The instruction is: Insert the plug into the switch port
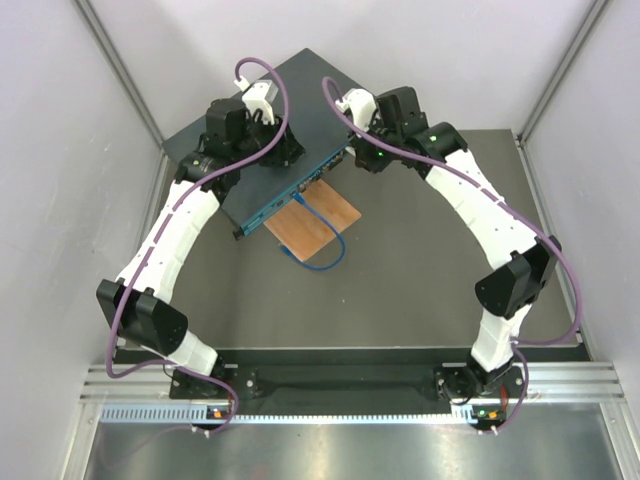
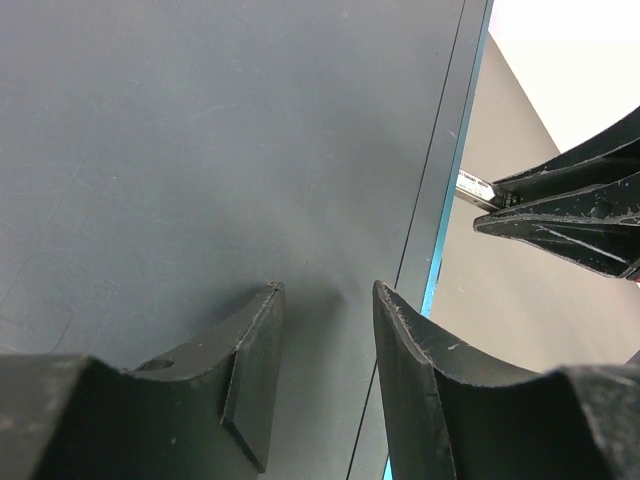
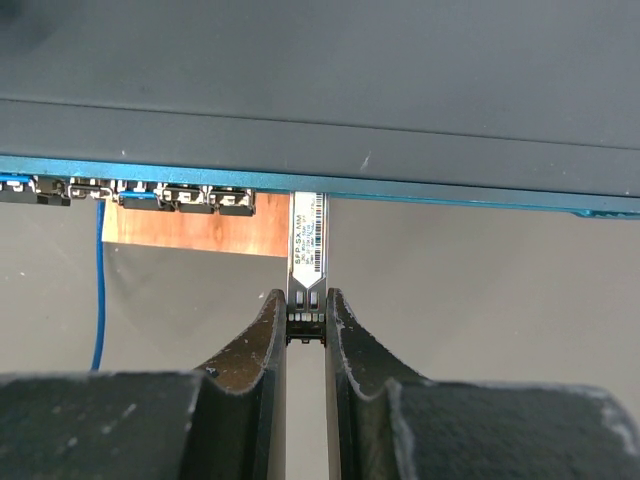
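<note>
The switch [image 1: 285, 130] is a flat dark teal-blue box at the back of the table, its port face toward the front right. In the right wrist view my right gripper [image 3: 306, 318] is shut on the rear end of the silver plug [image 3: 307, 245], whose front end is in a port on the switch [image 3: 320, 100] face. The plug also shows in the left wrist view [image 2: 476, 187]. My left gripper [image 2: 328, 300] is open, its fingertips resting on or just above the switch top [image 2: 200, 150] near its edge. In the top view the right gripper [image 1: 352, 156] is at the port face and the left gripper [image 1: 285, 150] is over the switch.
A thin orange-brown wooden board [image 1: 312, 220] lies in front of the switch. A blue cable [image 1: 325, 262] loops from a port over the board. Several ports [image 3: 180, 195] left of the plug hold connectors. White walls enclose the table.
</note>
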